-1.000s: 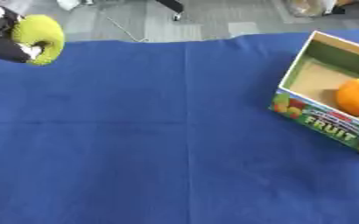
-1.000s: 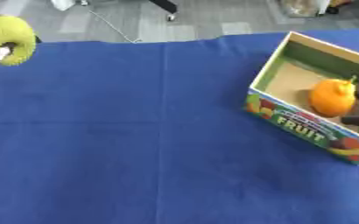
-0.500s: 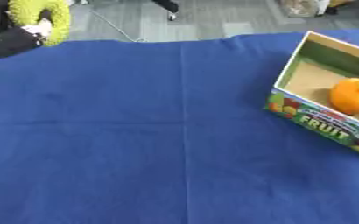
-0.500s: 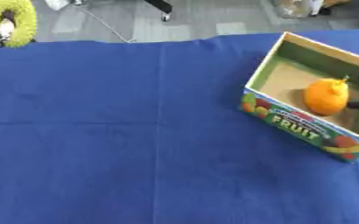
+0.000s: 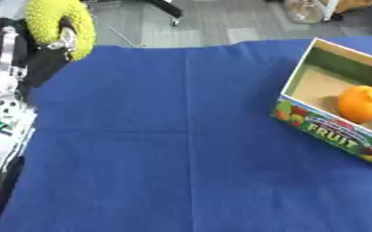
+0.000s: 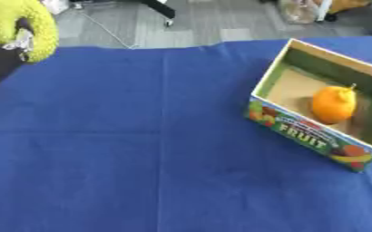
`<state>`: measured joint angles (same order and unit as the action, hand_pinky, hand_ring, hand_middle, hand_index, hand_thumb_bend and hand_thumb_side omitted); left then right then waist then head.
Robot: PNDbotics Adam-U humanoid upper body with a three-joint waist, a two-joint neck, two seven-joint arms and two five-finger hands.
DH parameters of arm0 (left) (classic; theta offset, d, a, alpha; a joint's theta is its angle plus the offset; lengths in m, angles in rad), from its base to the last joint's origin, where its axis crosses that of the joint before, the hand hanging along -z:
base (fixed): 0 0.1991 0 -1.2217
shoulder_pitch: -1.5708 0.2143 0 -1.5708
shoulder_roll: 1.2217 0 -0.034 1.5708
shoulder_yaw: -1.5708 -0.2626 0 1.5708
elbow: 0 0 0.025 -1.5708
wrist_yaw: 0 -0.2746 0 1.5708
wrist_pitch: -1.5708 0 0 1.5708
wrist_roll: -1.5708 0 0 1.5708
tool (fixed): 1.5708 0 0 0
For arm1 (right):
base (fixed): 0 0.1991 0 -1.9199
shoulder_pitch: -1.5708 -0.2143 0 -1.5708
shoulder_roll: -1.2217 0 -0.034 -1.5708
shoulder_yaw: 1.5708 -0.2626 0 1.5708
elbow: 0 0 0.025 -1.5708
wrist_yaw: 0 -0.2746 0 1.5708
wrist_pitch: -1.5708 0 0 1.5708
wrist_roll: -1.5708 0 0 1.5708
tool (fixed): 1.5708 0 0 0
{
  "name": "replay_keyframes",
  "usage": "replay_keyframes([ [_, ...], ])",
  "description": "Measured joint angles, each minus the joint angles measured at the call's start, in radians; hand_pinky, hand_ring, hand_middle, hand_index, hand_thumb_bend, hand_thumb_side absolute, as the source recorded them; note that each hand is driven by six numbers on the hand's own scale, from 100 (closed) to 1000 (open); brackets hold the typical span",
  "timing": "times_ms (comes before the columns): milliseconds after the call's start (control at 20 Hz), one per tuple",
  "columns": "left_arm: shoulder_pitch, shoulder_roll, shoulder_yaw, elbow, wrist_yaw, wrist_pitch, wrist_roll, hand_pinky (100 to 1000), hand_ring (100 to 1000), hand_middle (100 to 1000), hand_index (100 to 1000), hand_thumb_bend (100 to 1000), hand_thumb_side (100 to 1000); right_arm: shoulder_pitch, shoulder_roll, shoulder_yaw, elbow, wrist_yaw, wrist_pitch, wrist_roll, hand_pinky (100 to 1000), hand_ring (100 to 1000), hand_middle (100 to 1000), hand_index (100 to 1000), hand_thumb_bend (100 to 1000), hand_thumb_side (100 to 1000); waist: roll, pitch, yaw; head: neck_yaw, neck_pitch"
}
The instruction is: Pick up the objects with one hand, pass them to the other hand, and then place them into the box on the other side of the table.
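From my seat this reads as a lab or office test room, not a home. I see a work table under a plain blue cloth (image 5: pixel 181 149) with a crease down its middle, and beyond its far edge a grey hard floor (image 5: pixel 213 27). On that floor, past the cloth's far edge, stands the black leg of a rolling chair (image 5: pixel 167 8), and a thin pale cable (image 5: pixel 125 38) trails toward the cloth. Near the far right corner sits a clear bag-like object (image 6: pixel 300 10).
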<state>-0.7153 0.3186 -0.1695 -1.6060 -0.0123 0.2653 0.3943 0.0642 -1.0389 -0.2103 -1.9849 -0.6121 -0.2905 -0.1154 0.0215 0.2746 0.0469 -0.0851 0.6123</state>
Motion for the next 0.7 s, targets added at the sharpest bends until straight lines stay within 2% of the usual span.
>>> replay_keyframes([
  [300,0.032,-0.05,-0.03,-0.018,-0.03,-0.014,0.029,484,464,411,437,100,322,-0.041,-0.082,-0.01,0.0,-0.009,0.004,0.003,746,1000,939,962,100,321,-0.001,-0.01,-0.006,-0.011,0.028],
  [550,0.04,-0.091,-0.058,-0.014,-0.061,-0.025,0.033,484,464,412,437,100,316,-0.103,-0.154,-0.005,0.0,0.014,0.05,0.041,753,1000,928,954,100,292,-0.007,-0.017,-0.012,-0.01,0.062],
  [700,0.044,-0.105,-0.065,-0.003,-0.085,-0.034,0.032,484,464,412,437,100,316,-0.12,-0.174,0.003,-0.001,0.036,0.074,0.056,753,1000,928,954,100,292,-0.007,-0.018,-0.013,-0.008,0.068],
])
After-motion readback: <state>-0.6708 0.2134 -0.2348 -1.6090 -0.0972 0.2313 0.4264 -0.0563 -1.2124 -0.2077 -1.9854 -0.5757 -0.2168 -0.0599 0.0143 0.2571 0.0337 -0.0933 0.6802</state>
